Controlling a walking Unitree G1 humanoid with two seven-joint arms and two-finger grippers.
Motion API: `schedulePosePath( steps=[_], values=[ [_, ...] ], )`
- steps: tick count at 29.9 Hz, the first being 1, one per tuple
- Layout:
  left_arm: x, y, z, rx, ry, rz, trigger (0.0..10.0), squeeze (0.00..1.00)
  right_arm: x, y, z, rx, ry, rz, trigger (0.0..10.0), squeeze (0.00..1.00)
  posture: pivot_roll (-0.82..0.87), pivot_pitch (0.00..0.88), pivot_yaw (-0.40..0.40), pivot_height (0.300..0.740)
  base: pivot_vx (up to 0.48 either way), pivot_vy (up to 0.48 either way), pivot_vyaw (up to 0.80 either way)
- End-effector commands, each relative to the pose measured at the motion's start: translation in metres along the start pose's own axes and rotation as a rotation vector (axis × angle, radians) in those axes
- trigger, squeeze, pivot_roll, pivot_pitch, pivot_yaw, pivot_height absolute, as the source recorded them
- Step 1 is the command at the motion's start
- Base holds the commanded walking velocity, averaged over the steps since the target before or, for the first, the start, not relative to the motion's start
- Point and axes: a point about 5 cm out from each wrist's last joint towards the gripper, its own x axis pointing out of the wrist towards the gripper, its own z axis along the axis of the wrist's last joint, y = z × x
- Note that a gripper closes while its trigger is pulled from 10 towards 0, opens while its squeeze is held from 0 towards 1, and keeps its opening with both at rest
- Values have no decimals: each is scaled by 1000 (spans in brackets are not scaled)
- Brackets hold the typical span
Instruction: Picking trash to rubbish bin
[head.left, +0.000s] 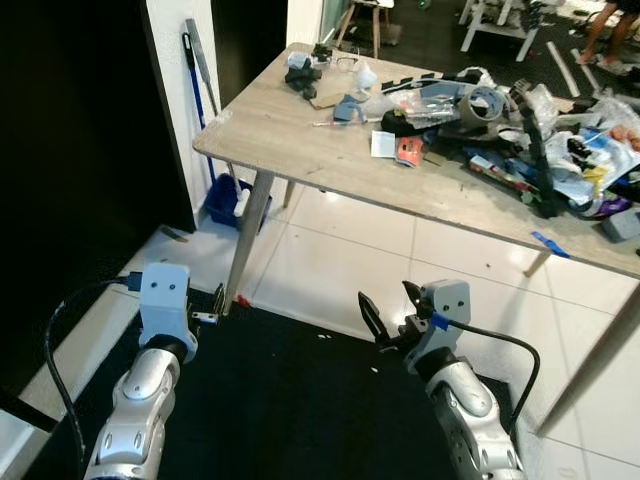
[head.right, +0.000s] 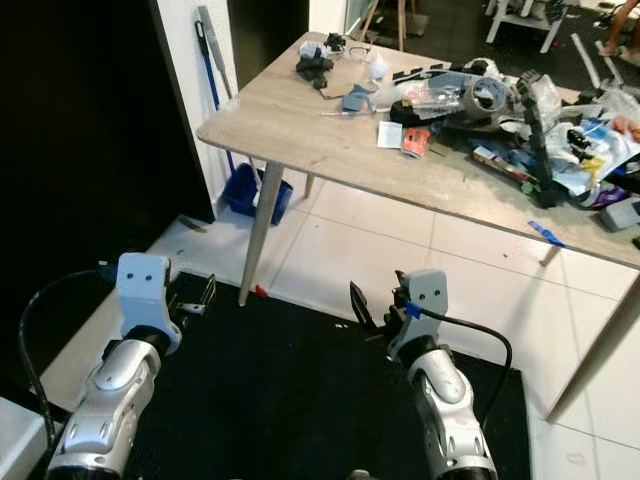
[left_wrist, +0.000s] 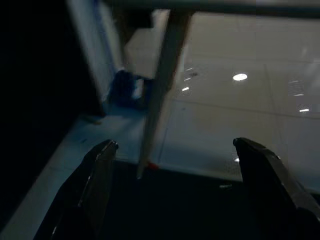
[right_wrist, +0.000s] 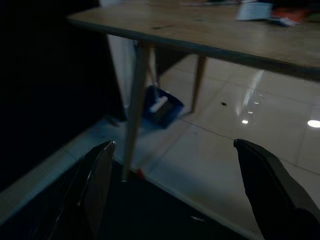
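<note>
Clutter of papers, wrappers, tape rolls and plastic bags (head.left: 480, 110) covers the far and right part of a light wooden table (head.left: 290, 130). A small red scrap (head.left: 243, 299) lies on the floor at the foot of the table's near leg (head.left: 248, 240), and it also shows as the red scrap (left_wrist: 151, 165) in the left wrist view. My left gripper (head.left: 215, 305) is open, at about table-top height over the black mat and well short of that leg. My right gripper (head.left: 390, 305) is open too, held over the mat's far edge. Both hold nothing. No rubbish bin is in view.
A blue dustpan (head.left: 228, 200) and a broom handle (head.left: 200, 70) stand against the white wall under the table's left corner. A black mat (head.left: 290, 400) with a few white crumbs (head.left: 325, 337) lies under my arms. White tiles run under the table. A person's legs (head.left: 610, 35) show far right.
</note>
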Motion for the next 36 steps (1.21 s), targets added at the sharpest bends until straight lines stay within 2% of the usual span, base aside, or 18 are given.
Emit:
schedulePosePath(
  steps=[1, 27, 36],
  values=[
    [-3, 2, -3, 12, 17, 4, 10000, 0, -1, -1, 1, -3, -4, -5, 10000, 0, -8, 122, -53, 740, 274, 0, 0],
    [-2, 2, -4, 11, 15, 6, 10000, 0, 2, -1, 6, -4, -23, -2, 10000, 0, -8, 116, -57, 740, 271, 0, 0],
    [-1, 1, -2, 10, 10, 6, 10000, 0, 5, -4, 17, -44, -72, -16, 10000, 0, -9, 118, -57, 740, 271, 0, 0]
  ],
)
